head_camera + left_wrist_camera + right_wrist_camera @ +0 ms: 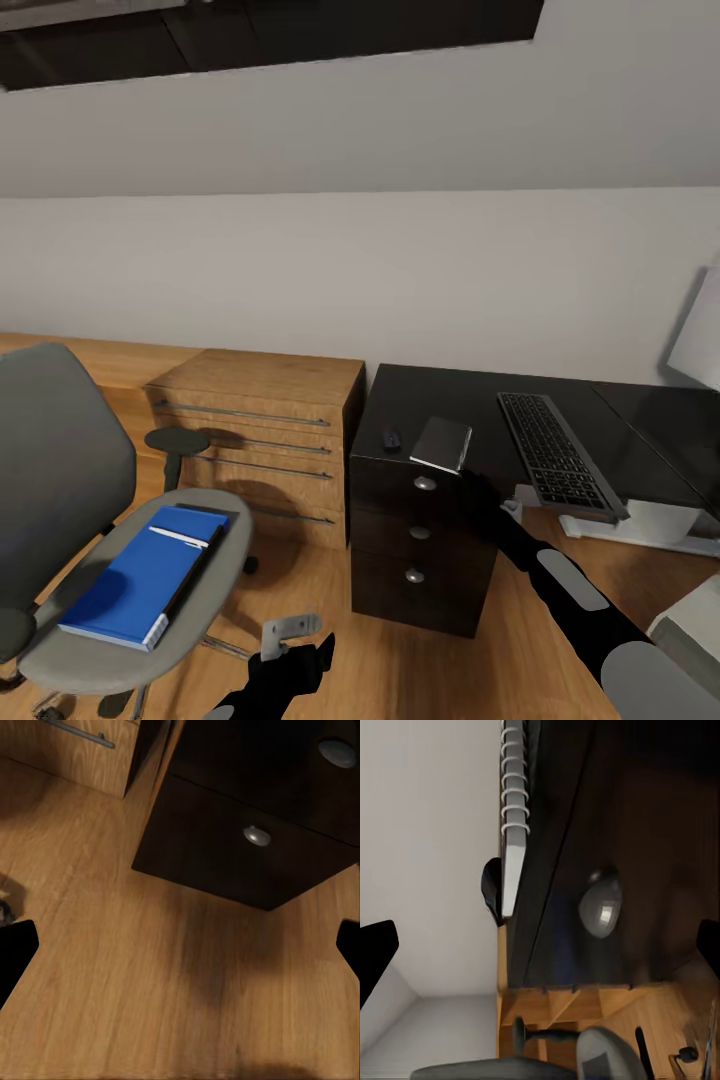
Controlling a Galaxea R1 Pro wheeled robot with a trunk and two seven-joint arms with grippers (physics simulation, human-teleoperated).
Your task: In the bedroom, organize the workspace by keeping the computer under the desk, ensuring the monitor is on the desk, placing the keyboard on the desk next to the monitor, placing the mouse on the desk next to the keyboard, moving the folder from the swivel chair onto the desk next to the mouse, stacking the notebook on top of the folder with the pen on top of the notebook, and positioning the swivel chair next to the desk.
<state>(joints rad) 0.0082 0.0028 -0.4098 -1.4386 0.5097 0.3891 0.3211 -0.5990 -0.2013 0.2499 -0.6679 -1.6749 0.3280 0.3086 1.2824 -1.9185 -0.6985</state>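
Note:
The grey swivel chair [60,470] stands at the left with the blue folder [135,585] flat on its seat. A slim white pen [181,537] lies on the folder. On the black desk [470,400], the grey notebook [441,443] rests at the front edge above the drawers, its spiral edge [514,817] close to my right gripper. The small dark mouse [391,438] sits just left of it and the keyboard [555,452] to its right. My right gripper [540,949] is open in front of the top drawer knob [601,907]. My left gripper [295,640] hangs open over the floor.
A light wooden dresser [260,440] stands between the chair and the black drawer unit [420,560]. The monitor's white back [700,340] shows at the right edge. A light grey box [695,620] sits on the floor at the lower right. Wood floor [150,982] lies below my left gripper.

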